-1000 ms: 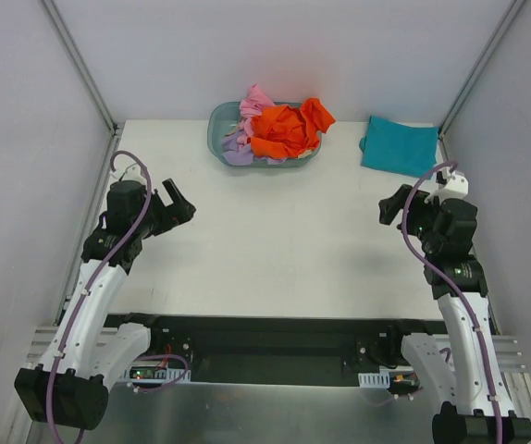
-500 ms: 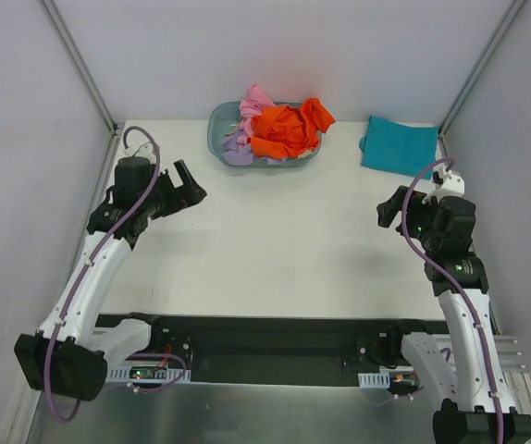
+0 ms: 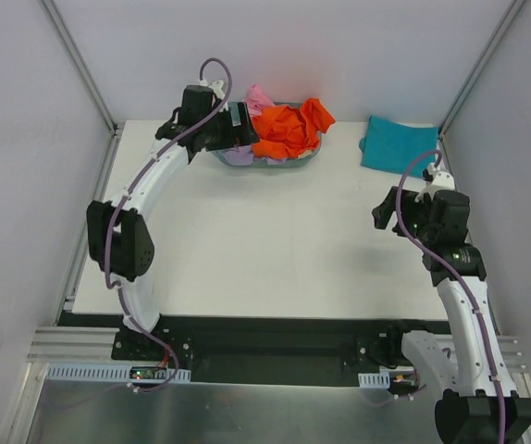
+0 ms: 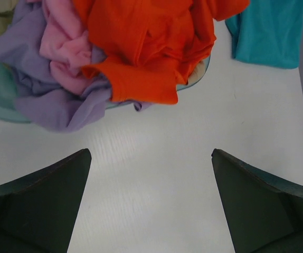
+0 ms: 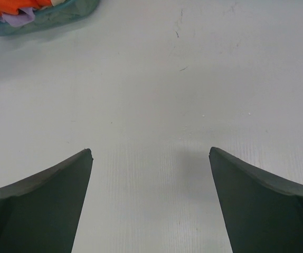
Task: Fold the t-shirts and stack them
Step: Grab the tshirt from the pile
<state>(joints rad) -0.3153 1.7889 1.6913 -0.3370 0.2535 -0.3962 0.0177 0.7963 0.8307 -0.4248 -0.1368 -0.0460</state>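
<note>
We are seeing the left gripper (image 3: 238,125) hovering at the left end of the tub (image 3: 279,159), jaws spread wide and holding nothing. In its wrist view only bare table (image 3: 275,240) is showing between them. The orange t-shirt (image 4: 146,47) is lying crumpled on top of the pile in the tub, one flap drooping over the rim. The pink t-shirt (image 4: 64,47) and lavender t-shirt (image 4: 51,100) are bunching beside it, the lavender one spilling over the edge too. The teal t-shirt (image 3: 400,145) is lying folded flat at the table's far right corner, apart from the tub. The right gripper (image 3: 386,208) is hanging over the table's right side, jaws also wide apart, empty, well apart from every shirt.
</note>
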